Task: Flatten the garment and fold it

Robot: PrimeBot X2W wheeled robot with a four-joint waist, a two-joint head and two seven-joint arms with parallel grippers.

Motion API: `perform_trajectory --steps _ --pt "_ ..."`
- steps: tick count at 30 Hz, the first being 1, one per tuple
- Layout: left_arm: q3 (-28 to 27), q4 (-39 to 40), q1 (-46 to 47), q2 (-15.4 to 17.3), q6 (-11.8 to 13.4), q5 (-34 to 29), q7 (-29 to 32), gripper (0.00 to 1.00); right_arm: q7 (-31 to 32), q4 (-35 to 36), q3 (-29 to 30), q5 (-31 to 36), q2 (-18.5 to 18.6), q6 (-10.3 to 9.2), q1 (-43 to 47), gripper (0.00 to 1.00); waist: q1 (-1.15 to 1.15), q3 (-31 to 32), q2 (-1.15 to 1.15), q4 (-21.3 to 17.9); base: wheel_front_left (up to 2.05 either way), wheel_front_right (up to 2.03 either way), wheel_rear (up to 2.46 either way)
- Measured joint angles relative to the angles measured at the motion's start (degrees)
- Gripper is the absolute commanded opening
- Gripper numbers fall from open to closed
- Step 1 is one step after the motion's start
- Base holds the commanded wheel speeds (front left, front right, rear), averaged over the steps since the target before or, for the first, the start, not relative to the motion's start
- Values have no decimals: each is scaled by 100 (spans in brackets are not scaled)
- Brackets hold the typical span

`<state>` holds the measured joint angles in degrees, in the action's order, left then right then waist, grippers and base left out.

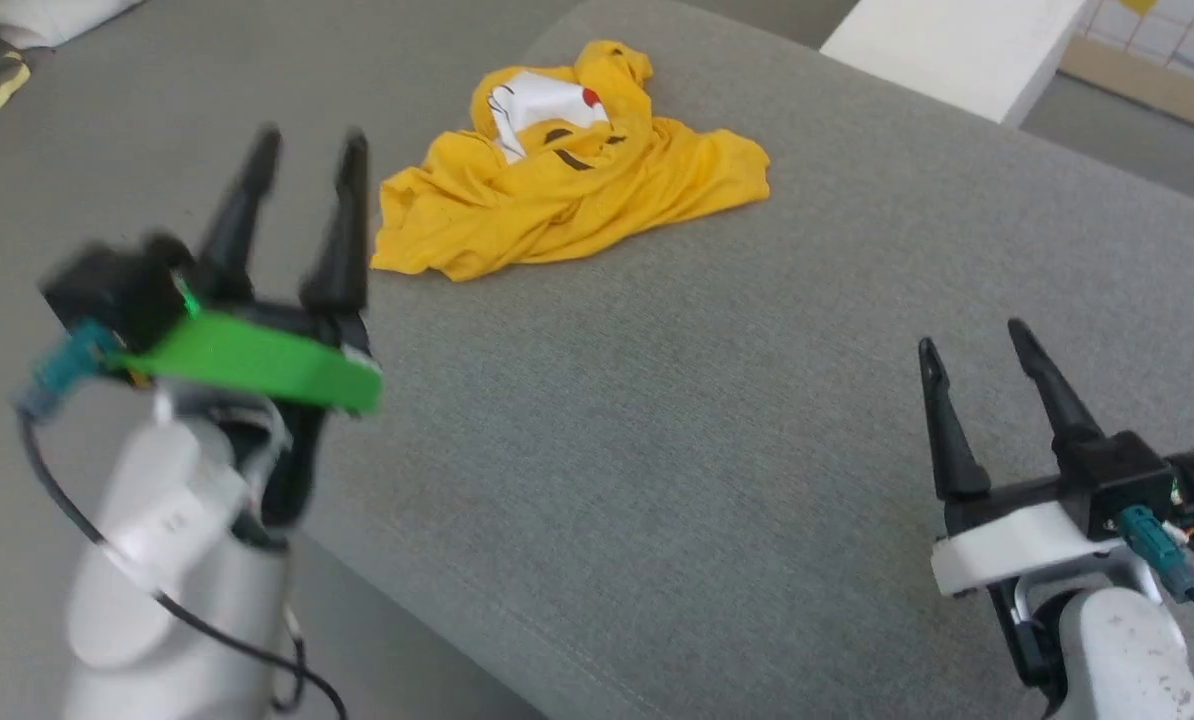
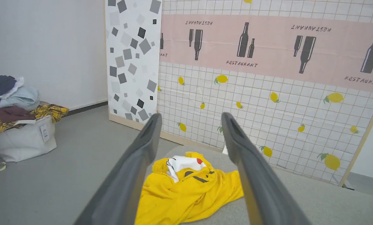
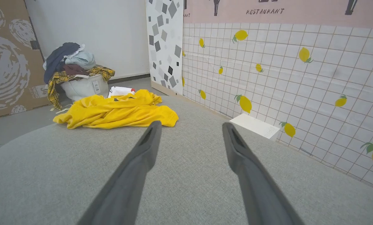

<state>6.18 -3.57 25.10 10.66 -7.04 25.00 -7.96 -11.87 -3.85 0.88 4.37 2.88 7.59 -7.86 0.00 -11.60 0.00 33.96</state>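
Note:
The garment is a mustard-yellow T-shirt lying crumpled at the far end of the grey padded surface, its white patch, red dot and black marks facing up. My left gripper hovers open near the surface's left edge, just short of the shirt's near left corner, with nothing between its fingers. In the left wrist view the garment lies ahead between and below the fingers. My right gripper stands open at the lower right, well away from the shirt. The right wrist view shows the garment far ahead to the left.
A white basket heaped with clothes stands on the floor by the wall. Tiled lemon-print panels rise behind the surface. A white board sits at the surface's far right edge. The floor drops away left of the surface.

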Motion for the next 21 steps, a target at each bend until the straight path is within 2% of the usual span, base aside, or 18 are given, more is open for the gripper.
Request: perform_trajectory --steps 2,5,11,18,21 --pt "-10 -96 477 209 -2 222 191 100 96 193 -58 70 -4 0 -97 100 0 -128 0 -64 0 0 0" --pt "48 -356 1134 653 -4 185 378 100 265 490 -151 131 -4 0 -224 100 0 -337 0 -164 0 0 0" --pt "290 -1010 2093 1143 -5 456 698 100 638 1205 -366 305 -7 0 -483 100 1 -872 0 -392 0 0 0" --pt "475 -1725 2936 1400 -7 809 957 100 970 1969 -428 563 -5 0 -698 100 0 -1589 0 -693 0 0 0" --pt "764 -1952 3192 1551 -22 950 1144 100 1059 2152 -450 599 -7 0 -790 100 0 -1887 0 -822 0 0 0"
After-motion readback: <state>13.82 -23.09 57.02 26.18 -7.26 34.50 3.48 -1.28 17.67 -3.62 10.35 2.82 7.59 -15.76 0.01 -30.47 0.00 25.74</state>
